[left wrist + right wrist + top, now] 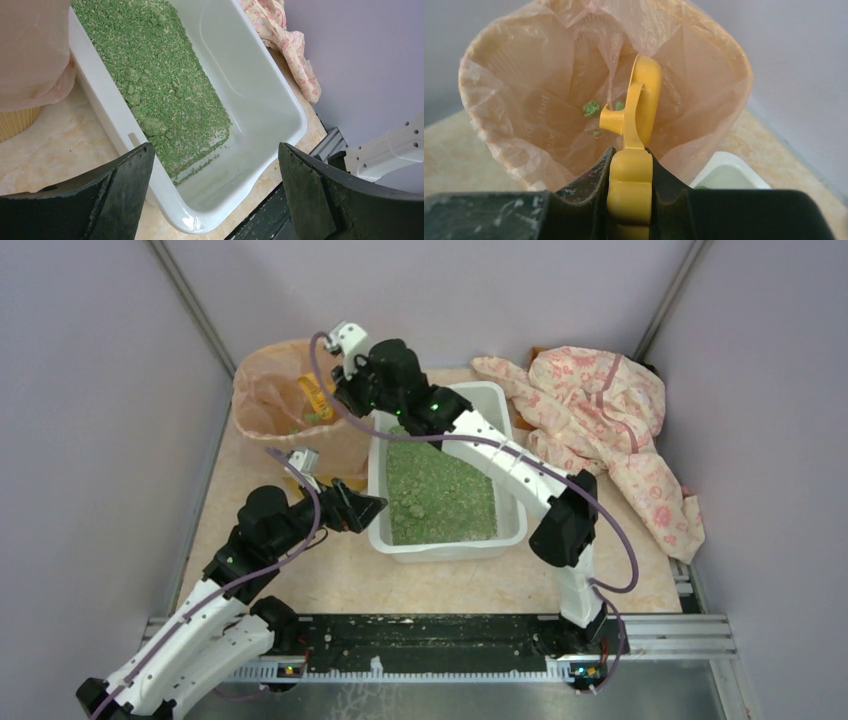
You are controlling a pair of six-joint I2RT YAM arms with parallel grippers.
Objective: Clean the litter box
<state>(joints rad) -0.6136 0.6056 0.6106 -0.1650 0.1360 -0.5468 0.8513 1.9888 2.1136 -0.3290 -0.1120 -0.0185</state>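
The white litter box (508,430) sits mid-table with green litter (435,490) heaped toward its left side; the left wrist view shows its near corner (200,220) and clumps in the litter (152,125). My right gripper (345,380) is shut on the handle of the orange-yellow scoop (630,180) and holds the scoop head (315,395) over the round bin lined with a peach bag (270,390). Green clumps (591,107) lie in the bag. My left gripper (365,508) is open and empty, hovering at the box's left wall.
A pink floral cloth (610,420) lies crumpled at the back right, reaching down the right side. Purple walls enclose the table. A black rail (430,645) runs along the near edge between the arm bases.
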